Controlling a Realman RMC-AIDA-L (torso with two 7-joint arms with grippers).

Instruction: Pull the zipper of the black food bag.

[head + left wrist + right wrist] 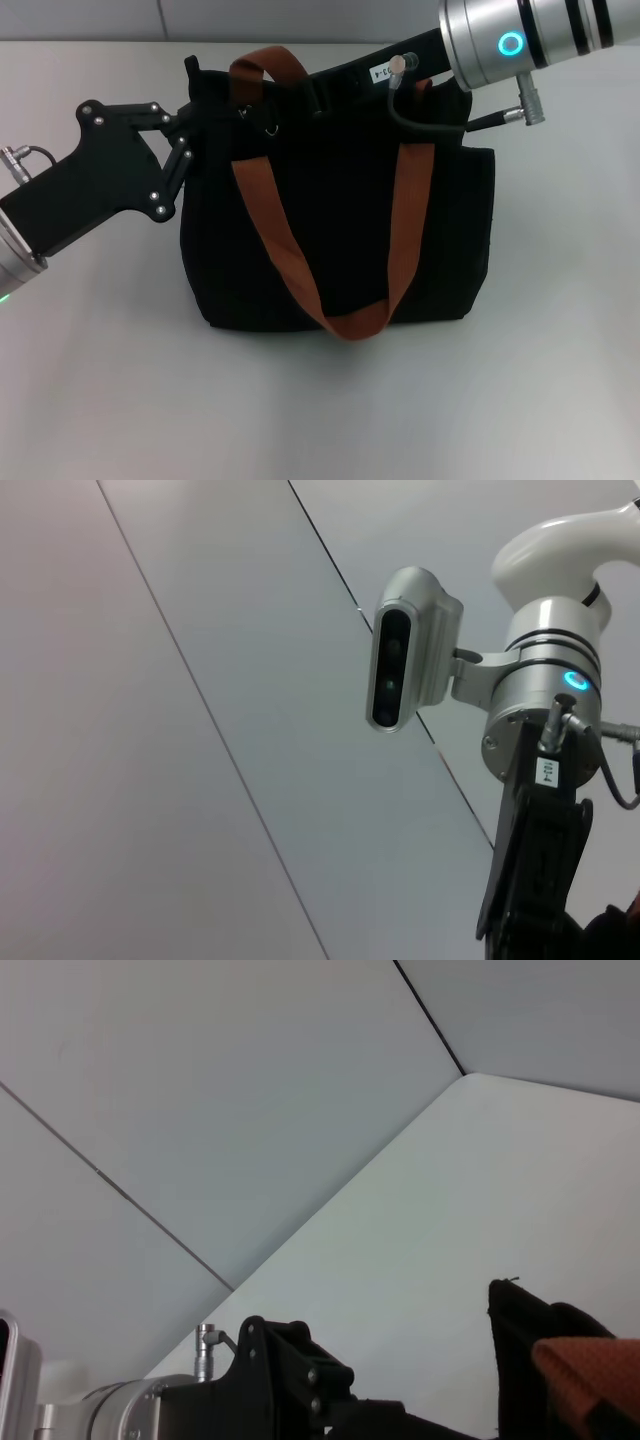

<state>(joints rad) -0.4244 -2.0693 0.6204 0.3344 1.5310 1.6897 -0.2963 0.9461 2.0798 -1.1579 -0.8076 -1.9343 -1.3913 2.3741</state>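
The black food bag (340, 230) stands upright on the white table, one orange-brown handle (290, 250) draped down over its front, the other looped up at its top edge. My left gripper (190, 135) reaches in from the left and is closed on the bag's top left corner. My right gripper (320, 88) comes in from the upper right and lies along the bag's top edge; black on black hides its tip. A small silver ring (270, 127) shows near the top edge under the raised handle; I cannot tell whether it is the zipper pull. The bag's corner (515, 1315) also shows in the right wrist view.
The white table (540, 380) extends around the bag on all sides. A grey panelled wall (100, 18) stands behind it. The right arm's silver wrist and black gripper body (535, 880) show in the left wrist view. The left gripper's body (290, 1375) shows in the right wrist view.
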